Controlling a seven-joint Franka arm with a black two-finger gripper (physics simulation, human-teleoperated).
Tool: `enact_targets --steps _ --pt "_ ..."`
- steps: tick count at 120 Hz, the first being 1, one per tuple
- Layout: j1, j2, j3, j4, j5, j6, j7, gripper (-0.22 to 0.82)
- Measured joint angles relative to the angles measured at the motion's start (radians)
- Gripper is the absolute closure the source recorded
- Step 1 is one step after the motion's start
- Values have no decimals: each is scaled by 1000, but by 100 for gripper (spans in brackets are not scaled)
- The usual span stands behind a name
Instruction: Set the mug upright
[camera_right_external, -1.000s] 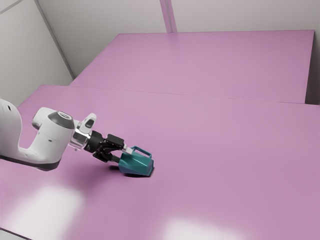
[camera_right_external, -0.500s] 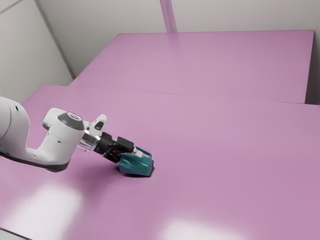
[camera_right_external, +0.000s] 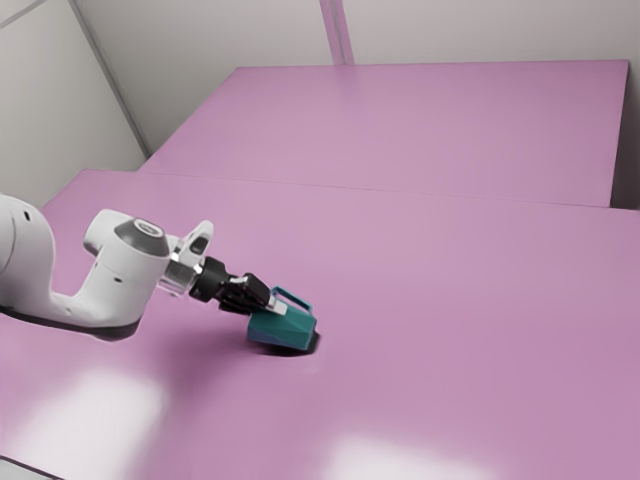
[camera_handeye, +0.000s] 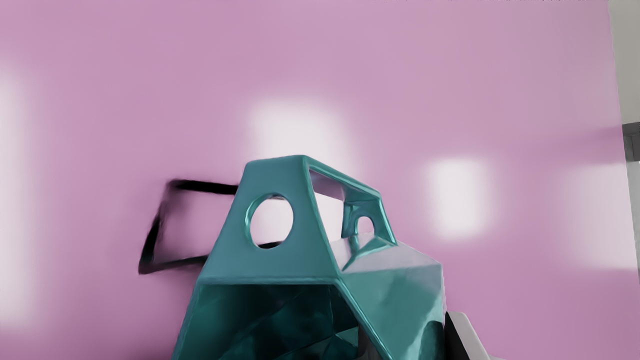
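Since the earlier picture, the teal mug has moved a little toward the exterior view's right, and our gripper has gone the same way with it. In the exterior view the mug is on its side over the big pink table, so it is not standing up. Its open end faces our gripper, and its bottom points toward the exterior view's right. The handle is on the upper side. A dark shadow sits under the mug and peeks out past its bottom. We can't tell if the mug is touching the table or just above it. Our white arm comes in from the exterior view's left. Behind the table there is a pale wall.

In the wrist view we look at the open mouth of the mug, and it is dark green inside. Our gripper has a pinch on the side of the mug: one finger is in the mouth, and the other finger is outside, against the wall of the mug. The handle has round holes in it, and we can see pink table through them. A black outline of shade lies on the table beside the handle.
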Motion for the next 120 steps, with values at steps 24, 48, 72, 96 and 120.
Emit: enact_targets --steps 24,48,72,96,120 --pt "-20 -42 1 -1 9 22 0 74" --pt "-18 -100 1 1 74 31 -18 76" --pt "-13 -122 2 34 329 30 -81 77" --pt "-9 -125 0 100 638 -10 -192 77" --pt "-10 -124 -12 133 871 -57 -325 77"
